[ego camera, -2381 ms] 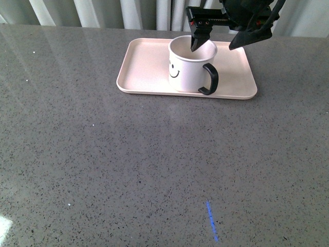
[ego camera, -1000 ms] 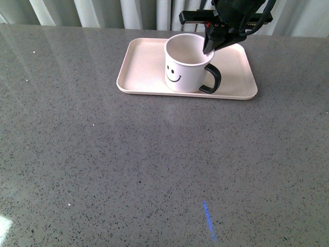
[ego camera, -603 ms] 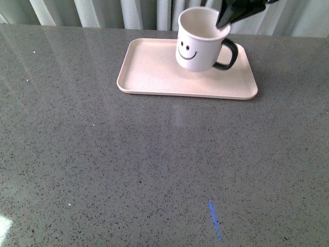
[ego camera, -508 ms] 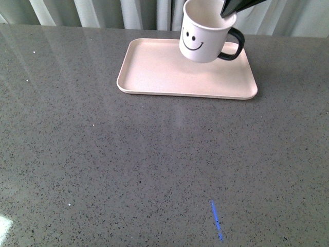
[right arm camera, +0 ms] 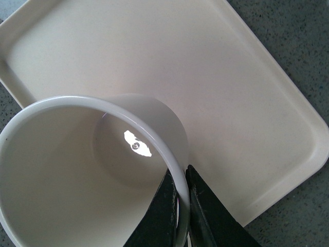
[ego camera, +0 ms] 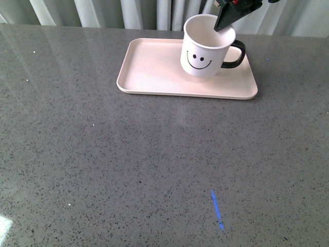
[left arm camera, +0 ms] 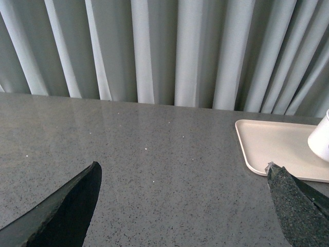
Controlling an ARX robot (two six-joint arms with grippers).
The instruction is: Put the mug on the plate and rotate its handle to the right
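The right gripper [ego camera: 224,21] comes down from the far right side. Its two dark fingers [right arm camera: 163,211] are pressed close together, pinching the rim of the mug [ego camera: 205,51], one inside and one outside. The left gripper [left arm camera: 182,169] shows only in its own wrist view, fingers spread wide apart.

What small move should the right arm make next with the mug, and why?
Probably lower the mug straight down onto the plate: the right claw grips its rim, the handle already points right, and its base may not rest flat.
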